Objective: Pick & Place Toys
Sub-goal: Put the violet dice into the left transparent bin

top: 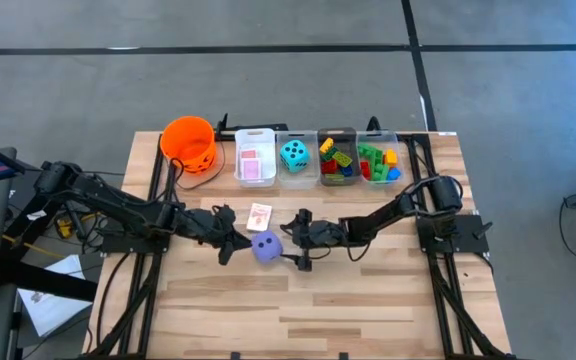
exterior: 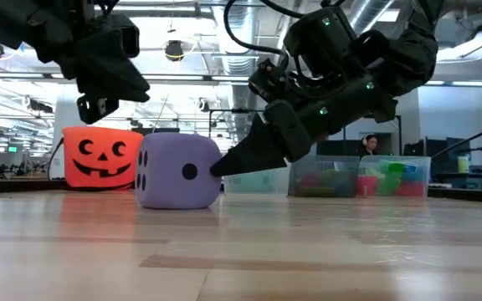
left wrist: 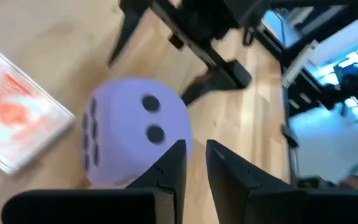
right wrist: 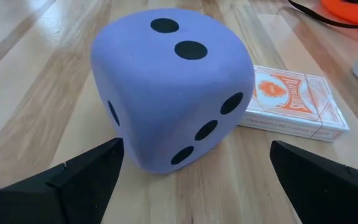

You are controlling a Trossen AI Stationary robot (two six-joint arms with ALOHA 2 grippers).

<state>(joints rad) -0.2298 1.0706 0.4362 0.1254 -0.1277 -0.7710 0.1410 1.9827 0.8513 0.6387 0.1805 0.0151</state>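
A purple die (top: 266, 246) with black dots rests on one face on the wooden table, near its middle. My right gripper (top: 298, 243) comes at it from the table's right and low. It is open wide, and its fingertips (right wrist: 107, 155) stand on either side of the die's (right wrist: 166, 87) near corner; I see no plain touch. My left gripper (top: 236, 245) hovers just left of the die (left wrist: 135, 134) and above it (exterior: 99, 104), fingers (left wrist: 173, 165) nearly together with nothing between them. A card box (top: 259, 216) lies flat just beyond the die.
Along the far edge stand an orange pumpkin bucket (top: 190, 143), a white bin (top: 255, 160) with cards, a clear bin with a teal die (top: 294, 154), and two bins of coloured bricks (top: 337, 160) (top: 379, 163). Bare wood lies toward the near edge.
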